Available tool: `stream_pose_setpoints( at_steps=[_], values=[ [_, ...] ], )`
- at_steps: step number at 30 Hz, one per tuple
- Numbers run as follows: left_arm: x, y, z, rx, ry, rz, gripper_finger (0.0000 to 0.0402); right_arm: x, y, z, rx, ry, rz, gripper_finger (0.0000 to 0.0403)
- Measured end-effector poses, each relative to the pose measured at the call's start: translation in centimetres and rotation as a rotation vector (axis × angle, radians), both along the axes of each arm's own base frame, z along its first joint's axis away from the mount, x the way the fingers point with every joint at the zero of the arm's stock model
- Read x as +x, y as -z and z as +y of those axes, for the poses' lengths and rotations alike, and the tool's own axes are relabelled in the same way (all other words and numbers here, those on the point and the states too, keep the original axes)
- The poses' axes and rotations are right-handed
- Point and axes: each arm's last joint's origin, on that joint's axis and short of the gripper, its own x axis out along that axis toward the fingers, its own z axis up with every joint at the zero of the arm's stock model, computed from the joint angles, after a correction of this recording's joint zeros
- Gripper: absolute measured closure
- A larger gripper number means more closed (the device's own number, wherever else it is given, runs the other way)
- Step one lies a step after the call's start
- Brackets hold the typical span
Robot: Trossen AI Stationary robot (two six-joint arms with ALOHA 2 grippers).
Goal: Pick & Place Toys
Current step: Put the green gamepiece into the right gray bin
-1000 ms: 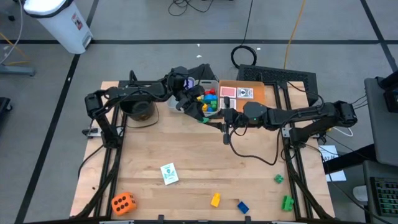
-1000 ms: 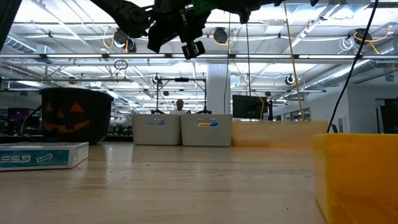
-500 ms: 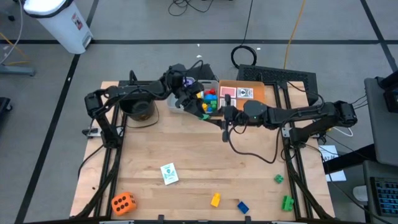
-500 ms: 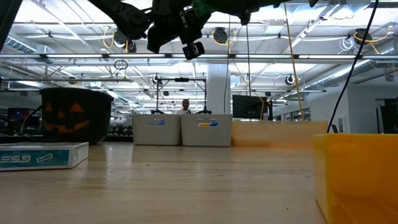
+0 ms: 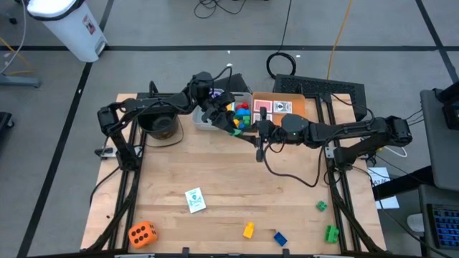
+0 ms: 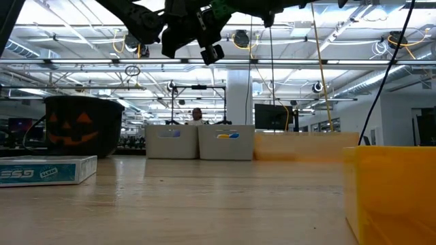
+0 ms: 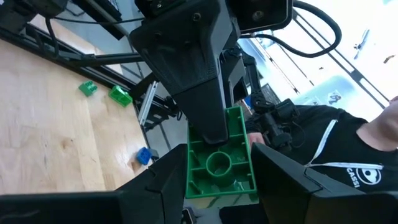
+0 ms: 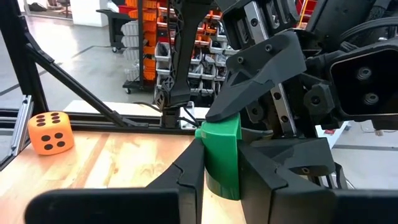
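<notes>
I see both dark arms meeting high over the far side of the light wooden table (image 5: 215,172), just in front of the grey plastic bin (image 5: 240,115) that already contains small red, yellow, green and blue bricks.

A small green plastic brick (image 7: 219,163) sits between the two tools. The left gripper (image 7: 214,186) has its two fingers part open at the brick's sides, with the hollow underside of the brick facing its wrist camera. The right gripper (image 8: 221,163) has its fingers clamped on the same brick from the opposite direction; in the right wrist view the left arm's finger presses down on the brick's top edge. In the high view the green brick shows as a small patch at the joint of the two tools, at the bin's near edge, clear of the table surface.

Items on the table:
- small white and teal box, near the front, left of centre;
- orange dotted die (image 5: 142,233), front left corner;
- yellow brick (image 5: 248,230) and blue brick (image 5: 280,238), front centre;
- two green bricks (image 5: 330,233), front right.

A black pumpkin-face bucket (image 5: 161,125) stands at the far left.
</notes>
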Motion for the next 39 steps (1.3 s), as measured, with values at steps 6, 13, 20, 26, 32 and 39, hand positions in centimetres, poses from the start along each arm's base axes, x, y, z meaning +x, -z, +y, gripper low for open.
stream_pose_setpoints(
  at_steps=[6, 13, 20, 26, 32, 39],
  values=[
    [0.0, 0.0, 0.1, 0.004, -0.009, -0.004, 0.0228, 0.0, -0.1, -0.4, 0.003, 0.001, -0.012, 0.0348],
    [0.1, -0.1, 0.2, 0.012, -0.059, -0.012, 0.0207, 0.0, -0.1, -0.4, 0.032, -0.022, -0.008, 0.0348],
    [0.1, -0.1, 0.2, 0.016, -0.066, -0.018, 0.0149, -0.1, -0.1, -0.4, 0.029, -0.009, -0.011, 0.0348],
    [-0.6, -1.1, 1.6, 0.05, -0.094, -0.109, 0.0127, -0.1, -0.1, -0.8, 0.097, 0.014, -0.02, 0.0348],
    [-2.2, -2.5, 4.0, 0.047, -0.201, -0.165, 0.0134, -0.1, -0.4, -2.0, 0.319, 0.069, -0.065, 0.0348],
    [-3.1, -4.4, 4.2, 0.142, -0.277, -0.283, 0.0163, -0.5, -1.0, -4.7, 0.709, 0.068, -0.162, 0.0348]
  ],
)
